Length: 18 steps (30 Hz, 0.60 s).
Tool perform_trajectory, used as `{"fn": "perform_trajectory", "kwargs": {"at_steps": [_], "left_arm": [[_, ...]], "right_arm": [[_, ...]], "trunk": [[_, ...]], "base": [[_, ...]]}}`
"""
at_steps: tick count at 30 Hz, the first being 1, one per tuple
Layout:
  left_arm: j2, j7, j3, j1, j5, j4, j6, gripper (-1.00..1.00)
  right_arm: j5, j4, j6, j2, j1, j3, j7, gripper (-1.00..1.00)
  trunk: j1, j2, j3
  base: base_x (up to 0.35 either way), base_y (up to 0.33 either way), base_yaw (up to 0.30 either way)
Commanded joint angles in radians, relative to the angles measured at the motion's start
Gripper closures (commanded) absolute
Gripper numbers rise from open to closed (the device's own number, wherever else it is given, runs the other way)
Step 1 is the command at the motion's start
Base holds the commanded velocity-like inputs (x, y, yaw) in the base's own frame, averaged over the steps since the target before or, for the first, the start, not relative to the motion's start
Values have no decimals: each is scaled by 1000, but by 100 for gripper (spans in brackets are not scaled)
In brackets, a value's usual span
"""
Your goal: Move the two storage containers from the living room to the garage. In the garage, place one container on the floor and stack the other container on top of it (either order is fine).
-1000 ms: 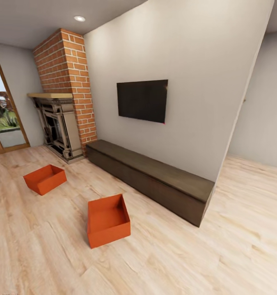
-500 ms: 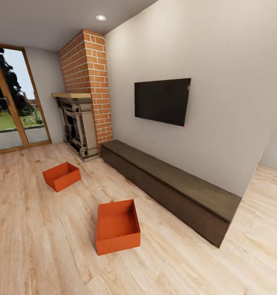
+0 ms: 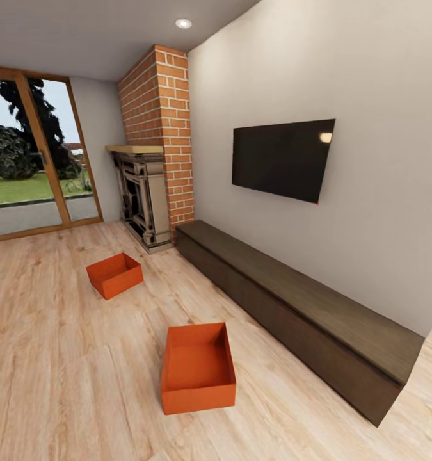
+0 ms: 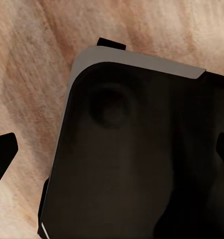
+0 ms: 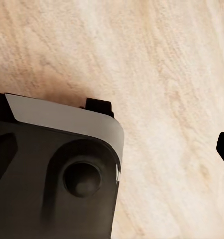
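On the living room's wood-plank floor we see the near storage container at six o'clock and the far storage container at eight — both apart from our fingers, whose state we cannot tell.

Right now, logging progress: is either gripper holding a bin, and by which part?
Nothing is held. Both orange bins, the near bin and the far bin, sit alone on the wood floor, untouched.
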Motion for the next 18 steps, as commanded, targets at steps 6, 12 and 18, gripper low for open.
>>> {"fn": "perform_trajectory", "kwargs": {"at_steps": [6,12,18], "left_arm": [[-3,2,5,0,6,-5,-4,-100],[-1,1,3,0,7,-3,-2,-100],[-1,1,4,0,8,-2,-3,-100]], "right_arm": [[10,3,-2,-3,-1,5,-9,-100],[15,3,2,3,-1,13,-7,-100],[11,3,9,6,-1,11,-10,-100]], "trunk": [[0,0,-1],[0,0,-1],[0,0,-1]], "base": [[18,0,5],[72,-45,0],[260,-136,0]]}}
